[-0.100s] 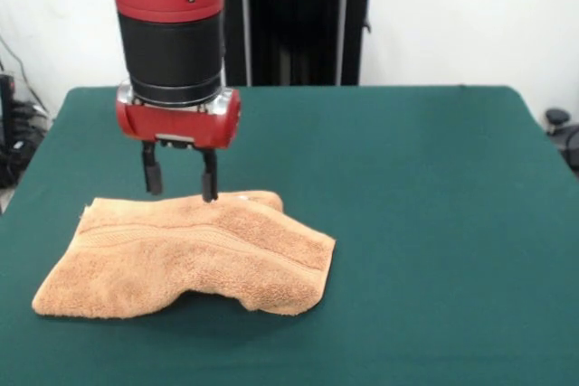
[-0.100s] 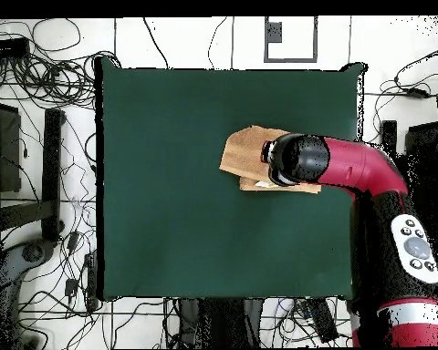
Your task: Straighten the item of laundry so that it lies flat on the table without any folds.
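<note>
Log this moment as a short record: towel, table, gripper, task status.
towel: orange-tan towel, bunched and folded, woven band stripe showing, lying on the table
table: dark green table, far larger than the towel
gripper: gripper open, fingertips well above the towel's middle, nothing held
overhead view: arm covers part of the towel
task status: towel not yet flat

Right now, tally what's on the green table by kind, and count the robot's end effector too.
Orange-tan terry towel: 1, folded over, not flat
End effector: 1, fingers apart above the towel's middle
Green table: 1
Total: 3
</note>
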`<state>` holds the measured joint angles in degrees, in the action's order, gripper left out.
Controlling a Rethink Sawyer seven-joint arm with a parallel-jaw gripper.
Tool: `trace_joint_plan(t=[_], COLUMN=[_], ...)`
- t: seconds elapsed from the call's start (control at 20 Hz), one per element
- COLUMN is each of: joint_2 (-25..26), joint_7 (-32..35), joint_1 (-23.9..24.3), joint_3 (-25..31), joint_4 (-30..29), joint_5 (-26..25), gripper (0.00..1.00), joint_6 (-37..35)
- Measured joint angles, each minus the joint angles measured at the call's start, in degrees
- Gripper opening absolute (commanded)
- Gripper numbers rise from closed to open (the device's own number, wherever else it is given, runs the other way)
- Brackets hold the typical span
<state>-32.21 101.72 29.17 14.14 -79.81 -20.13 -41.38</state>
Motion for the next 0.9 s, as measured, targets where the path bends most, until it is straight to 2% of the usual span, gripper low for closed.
trace_joint_plan(t=[0.9], joint_2=[0.20], joint_7=[0.00], joint_1=[-0.31], joint_3=[1.29], joint_4=[-0.01], joint_5=[-2.07], gripper=[1.00], joint_6=[0.00])
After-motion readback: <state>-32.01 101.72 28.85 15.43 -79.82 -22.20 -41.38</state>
